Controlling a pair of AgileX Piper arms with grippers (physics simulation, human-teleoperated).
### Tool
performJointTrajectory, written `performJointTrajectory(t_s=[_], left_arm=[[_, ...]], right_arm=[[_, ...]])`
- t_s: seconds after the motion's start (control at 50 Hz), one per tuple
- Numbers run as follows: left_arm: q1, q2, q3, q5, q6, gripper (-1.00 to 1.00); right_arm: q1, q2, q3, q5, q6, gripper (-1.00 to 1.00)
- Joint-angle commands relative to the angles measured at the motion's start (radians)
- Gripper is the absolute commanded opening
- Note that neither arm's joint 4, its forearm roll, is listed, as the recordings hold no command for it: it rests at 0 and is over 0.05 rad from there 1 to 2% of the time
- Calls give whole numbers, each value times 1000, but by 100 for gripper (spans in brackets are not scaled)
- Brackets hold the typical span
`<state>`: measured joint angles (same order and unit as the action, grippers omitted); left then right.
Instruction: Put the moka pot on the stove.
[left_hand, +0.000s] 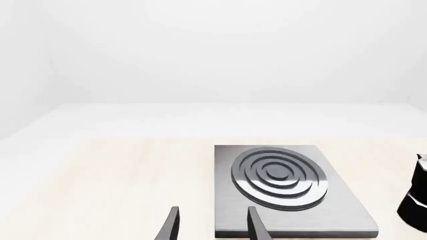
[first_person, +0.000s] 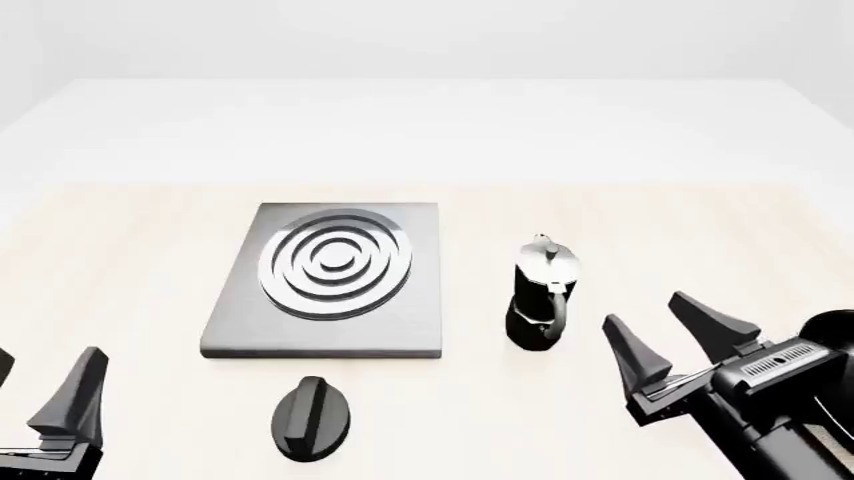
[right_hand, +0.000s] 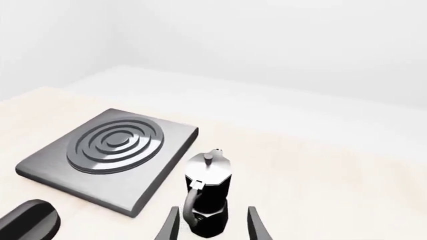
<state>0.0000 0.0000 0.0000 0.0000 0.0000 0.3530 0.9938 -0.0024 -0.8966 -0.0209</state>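
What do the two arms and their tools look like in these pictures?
Both are black. Each tool has two flat, tapering, blade-like fingers with pointed tips. The right tool sits on a blocky black wrist body with a small pale slotted patch like a grille on top. Only the left tool's dark grey fingers show at the front view's corner. No cables are visible.

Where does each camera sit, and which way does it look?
Front: above and behind the arms, looking forward and down at the table; both grippers show, left gripper, right gripper.
Left wrist: behind the left gripper, facing the stove.
Right wrist: behind the right gripper, facing the moka pot.
All three share stove and pot.
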Motion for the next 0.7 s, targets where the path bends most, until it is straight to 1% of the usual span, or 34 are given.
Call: performJointTrajectory(t_s=[0.02, 0.18, 0.42, 0.7], left_arm=[[0, 0, 0, 0, 0, 100], [0, 0, 0, 0, 0, 100], [0, 0, 0, 0, 0, 100], [0, 0, 0, 0, 0, 100]], right_arm=[[16, 130, -5, -109, 20, 100], [32, 222, -18, -180, 28, 100], [41, 287, -35, -215, 30, 100], [49, 403, -55, -286, 38, 100]])
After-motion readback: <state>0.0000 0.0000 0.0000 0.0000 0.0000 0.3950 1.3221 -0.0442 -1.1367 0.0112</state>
